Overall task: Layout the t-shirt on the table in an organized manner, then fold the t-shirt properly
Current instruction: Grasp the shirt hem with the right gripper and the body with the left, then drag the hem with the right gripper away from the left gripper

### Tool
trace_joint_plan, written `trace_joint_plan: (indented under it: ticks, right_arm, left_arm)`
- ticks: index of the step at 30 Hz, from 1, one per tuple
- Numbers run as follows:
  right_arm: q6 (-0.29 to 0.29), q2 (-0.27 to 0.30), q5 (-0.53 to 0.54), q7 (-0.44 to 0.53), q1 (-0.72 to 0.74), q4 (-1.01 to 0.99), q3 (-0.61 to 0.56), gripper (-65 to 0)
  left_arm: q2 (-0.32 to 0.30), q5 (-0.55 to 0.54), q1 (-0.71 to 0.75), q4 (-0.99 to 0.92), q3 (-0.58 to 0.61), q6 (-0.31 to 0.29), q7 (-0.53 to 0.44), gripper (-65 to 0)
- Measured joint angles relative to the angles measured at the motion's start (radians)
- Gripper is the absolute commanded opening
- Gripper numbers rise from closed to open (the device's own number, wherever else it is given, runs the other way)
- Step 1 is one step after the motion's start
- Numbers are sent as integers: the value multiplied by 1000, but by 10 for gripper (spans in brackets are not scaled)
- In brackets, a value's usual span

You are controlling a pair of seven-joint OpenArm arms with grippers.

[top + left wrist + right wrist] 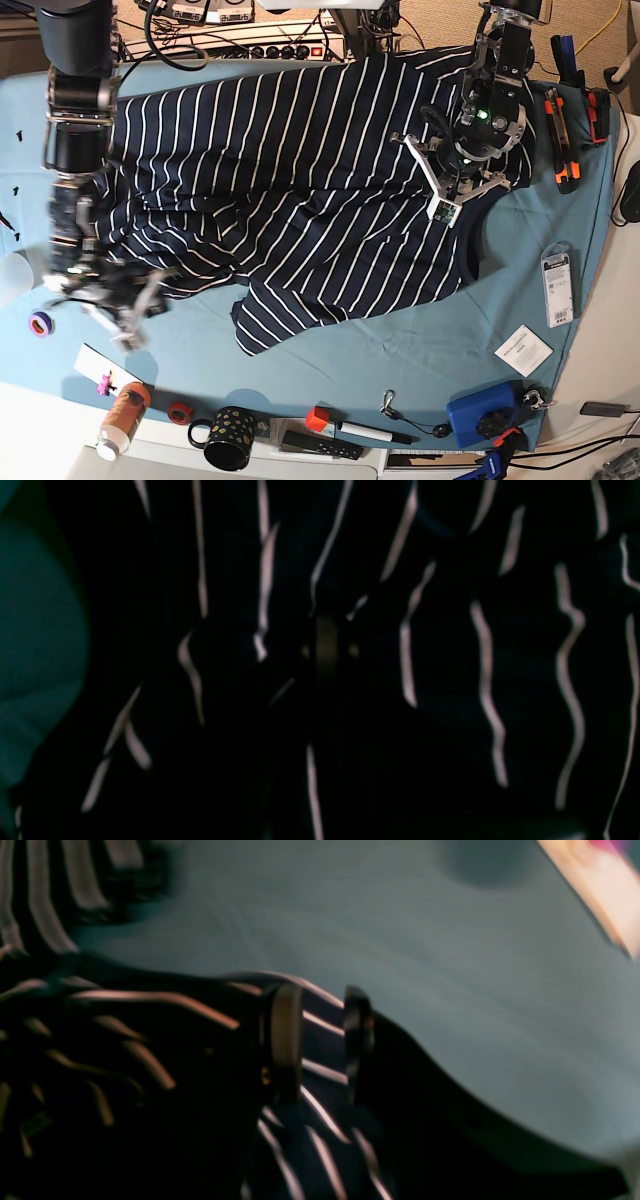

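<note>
Base view, with both wrist views. My right gripper (322, 1040) stands with its fingers (286, 1040) partly apart, a fold of the t-shirt (300, 190) lying between them; the wrist view is blurred, and I cannot tell whether the pads touch the fabric. In the base view this gripper (120, 300) sits at the shirt's lower-left edge, blurred.

My left gripper (455, 185) is held raised over the shirt's right side. Its wrist view is dark and filled by striped cloth (450, 680), with the fingers hardly to be made out; they are drawn fully together, and whether fabric is pinched between them I cannot tell.

The t-shirt, navy with thin white stripes, lies spread but rumpled across the middle and upper part of the table (400, 350), one flap reaching down below its centre.

Containers near the table's lower edge, below the shirt: a black mug (228, 437) with gold dots, lying on its side, contents not visible; left of it an orange bottle (122, 418) with a white cap, also on its side. A blue case (482, 415) lies to the shirt's lower right, shut.
</note>
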Motion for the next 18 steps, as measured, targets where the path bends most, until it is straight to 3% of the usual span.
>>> trace_joint_plan:
  ticks: [2, 7, 8, 10, 11, 14, 16, 18]
  right_arm:
    - [-50, -14, -57, -3, 1, -2, -71, -498]
    - [-94, -38, -124, 35, 1, -59, -218, -500]
    - [-119, -37, -126, 65, 0, -66, -236, -514]
    - [-122, -35, -172, 83, 5, -77, -257, -618]
    - [-158, -37, -204, 98, 5, -79, -261, -650]
    - [-317, -35, -263, 143, -2, -87, -246, -650]
    - [-362, -34, -269, 169, 6, -88, -212, -650]
    - [-364, -33, -271, 168, 26, -88, -166, -650]
  left_arm:
    - [0, 0, 0, 1, 0, 0, 0, -650]
    - [0, 0, 0, 1, 0, 0, 0, -650]
    - [0, 0, -1, 1, 0, 0, 0, -650]
    - [0, 1, 0, 1, 0, 0, 0, -650]
    - [0, 2, 0, 2, 0, 0, 2, -650]
    - [0, 1, 0, 2, 0, 0, 1, -650]
    - [0, 3, 0, 2, 0, 0, 1, -650]
    - [0, 4, 0, 2, 0, 0, 2, -650]
